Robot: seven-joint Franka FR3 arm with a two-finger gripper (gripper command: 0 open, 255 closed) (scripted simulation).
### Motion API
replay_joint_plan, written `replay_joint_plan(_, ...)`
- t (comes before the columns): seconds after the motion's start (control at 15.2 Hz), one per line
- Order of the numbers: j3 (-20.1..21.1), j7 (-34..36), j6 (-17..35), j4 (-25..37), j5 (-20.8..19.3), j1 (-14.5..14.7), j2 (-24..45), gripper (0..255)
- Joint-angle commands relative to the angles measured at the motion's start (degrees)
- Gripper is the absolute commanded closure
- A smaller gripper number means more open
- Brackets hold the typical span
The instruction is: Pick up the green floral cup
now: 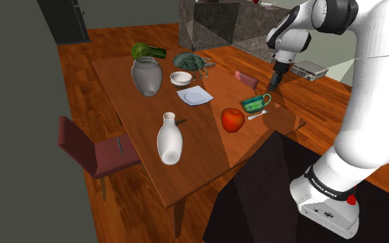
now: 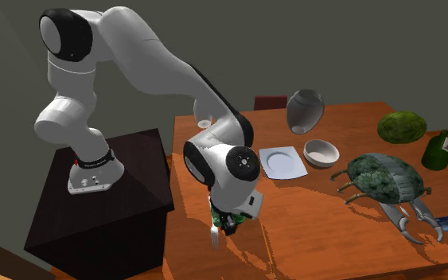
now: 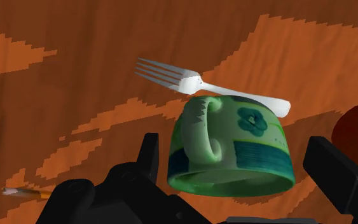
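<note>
One white robot arm [image 1: 369,103] is reaching from its dark stand [image 1: 269,200] over a brown wooden bench [image 1: 206,148]. We are looking at its black tool [image 1: 273,85] hanging over the bench corner nearest the stand.

We are seeing the pale green cup [image 3: 234,149], with a darker green band, a flower motif and a loop handle, sitting on the bench below the tool. In the wrist view, the two black fingers [image 3: 149,153] are standing wide apart with the cup between them, and neither is touching it.

A silver fork [image 3: 190,81] is lying just beside the cup. A red apple [image 1: 233,120] is resting near the cup, toward the shoulder view's left.

Farther along the bench we are noticing a white bottle-shaped vase [image 1: 170,140], a grey rounded vase [image 1: 146,76], a small white bowl [image 1: 181,78] and a white square plate [image 1: 194,95]. A dark red chair [image 1: 92,148] is standing beside the bench.
</note>
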Motion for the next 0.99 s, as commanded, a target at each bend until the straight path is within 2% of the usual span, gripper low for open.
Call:
replay_joint_plan(0.0,0.9,-1.2,0.1,1.7,1.3,-1.3,2.4,0)
replay_joint_plan(0.53,2.5,-2.7,3.3,1.3,3.6,-2.4,5.8,0)
replay_joint_plan(0.59,2.5,-2.6,3.3,1.4,3.6,-2.4,5.8,255)
replay_joint_plan(0.92,2.5,-2.6,3.3,1.3,3.6,-2.4,5.8,255)
